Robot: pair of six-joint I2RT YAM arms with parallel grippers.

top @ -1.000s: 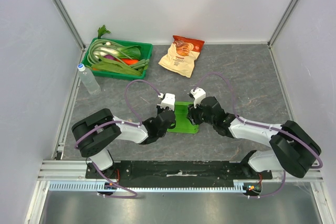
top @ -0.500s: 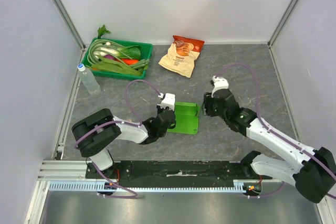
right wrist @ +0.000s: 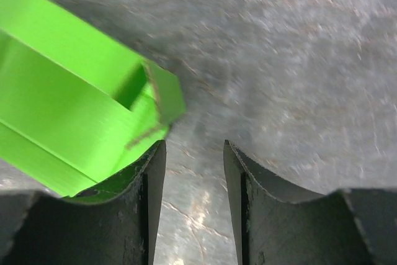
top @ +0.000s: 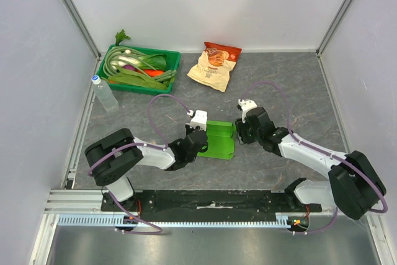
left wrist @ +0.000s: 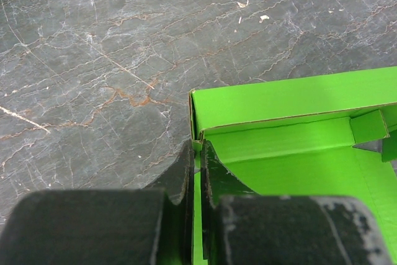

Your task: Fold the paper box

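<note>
Top view: the paper box [top: 221, 140] is lying on the grey bench [top: 298, 85] just below the centre of the frame, open side up, between my two claws.

My left claw [top: 201, 141] is gripping the box's left wall. In the left wrist view the claw [left wrist: 198, 153] is sitting at the lower centre of the frame, its fingers [left wrist: 217, 181] pressing together with only a thin strip of green card between them. The box [left wrist: 291, 150] is spreading to the right, with a small end flap standing near the right edge.

My right claw [top: 238, 132] is hanging just beside the box's right edge, jaws partly apart and gripping nothing. In the right wrist view bare bench is showing through the gap of the claw [right wrist: 194, 153]. The box [right wrist: 62, 97] is filling the left of that frame, one corner flap jutting toward the centre. My left finger is overlapping the box's lower edge, and I cannot tell if it is touching.

A green tray [top: 175, 60] of vegetables is sitting at upper left, a clear bottle [top: 104, 94] just left of it, and a snack bag [top: 214, 65] at upper centre. All three are well apart from the box.
</note>
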